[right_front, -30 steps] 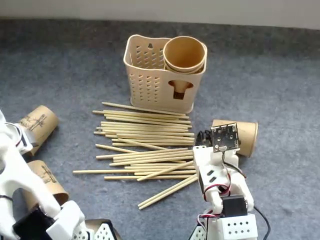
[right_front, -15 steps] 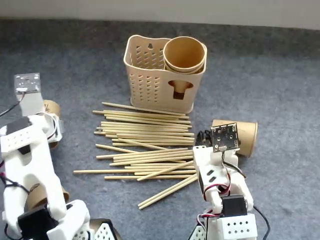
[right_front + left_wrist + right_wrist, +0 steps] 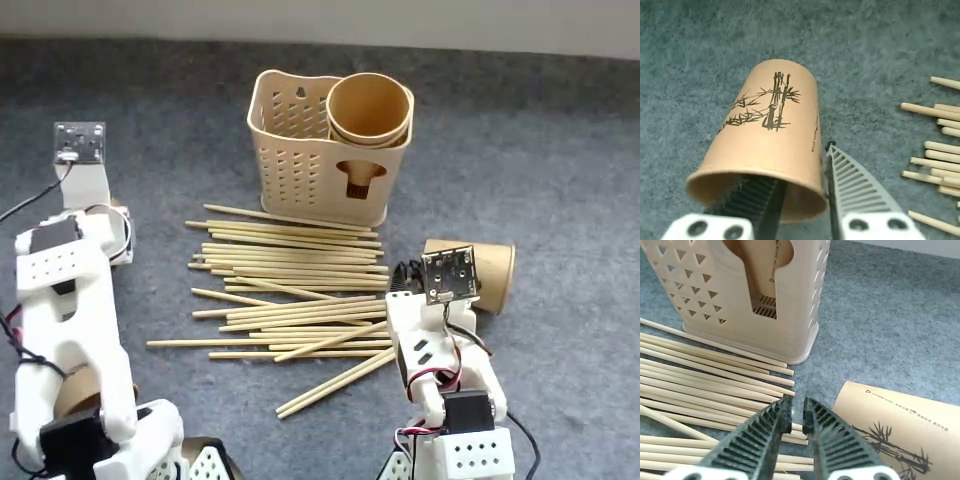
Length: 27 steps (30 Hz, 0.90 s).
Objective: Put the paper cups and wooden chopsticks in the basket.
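A paper cup [image 3: 771,125] with a bamboo print lies on its side on the grey carpet. My left gripper [image 3: 800,175] is open at its mouth, with the dark finger inside the cup and the white finger [image 3: 855,185] outside its wall. My right gripper [image 3: 797,417] is shut and empty, just above the right ends of the wooden chopsticks [image 3: 705,375]. A second cup [image 3: 895,420] lies on its side beside it. The chopsticks [image 3: 290,290] lie in a loose pile in front of the beige basket [image 3: 300,160], which holds stacked cups [image 3: 368,108].
A third cup [image 3: 72,388] lies at the near left, mostly hidden under the left arm [image 3: 65,290]. The right arm's base [image 3: 455,430] stands at the near edge. Open carpet lies behind and to the right of the basket.
The left arm has swung up from the near left edge and out over the left cup, so the cup is now covered by it in the high view. The right arm has not moved.
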Motion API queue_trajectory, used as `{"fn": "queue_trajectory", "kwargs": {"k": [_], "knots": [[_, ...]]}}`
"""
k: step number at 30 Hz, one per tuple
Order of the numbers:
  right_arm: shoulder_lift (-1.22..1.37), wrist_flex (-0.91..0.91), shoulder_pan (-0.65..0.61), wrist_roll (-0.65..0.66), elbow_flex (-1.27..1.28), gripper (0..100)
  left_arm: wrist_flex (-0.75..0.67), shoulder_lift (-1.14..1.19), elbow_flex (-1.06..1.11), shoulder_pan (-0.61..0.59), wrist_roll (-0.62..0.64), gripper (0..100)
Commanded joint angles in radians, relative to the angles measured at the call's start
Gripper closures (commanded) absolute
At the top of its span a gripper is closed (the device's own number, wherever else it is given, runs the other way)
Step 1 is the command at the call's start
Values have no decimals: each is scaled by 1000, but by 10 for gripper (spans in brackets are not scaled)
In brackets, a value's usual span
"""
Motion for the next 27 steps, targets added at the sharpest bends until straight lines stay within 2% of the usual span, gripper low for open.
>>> {"fn": "queue_trajectory", "kwargs": {"k": [1, 4, 8, 17, 24, 27], "knots": [[-16, -27, 10, 14, -8, 947, -58, -28, -53, 61, 2, 921], [-16, -27, 10, 14, -8, 947, -64, -38, -61, 90, 2, 993], [-16, -27, 10, 14, -8, 947, -43, -39, -111, 119, 6, 993], [-16, -27, 10, 14, -8, 947, 282, -38, -387, 124, 8, 993], [-16, -27, 10, 14, -8, 947, 525, -38, -651, 252, 3, 994], [-16, -27, 10, 14, -8, 947, 588, -36, -760, 315, 3, 994]]}}
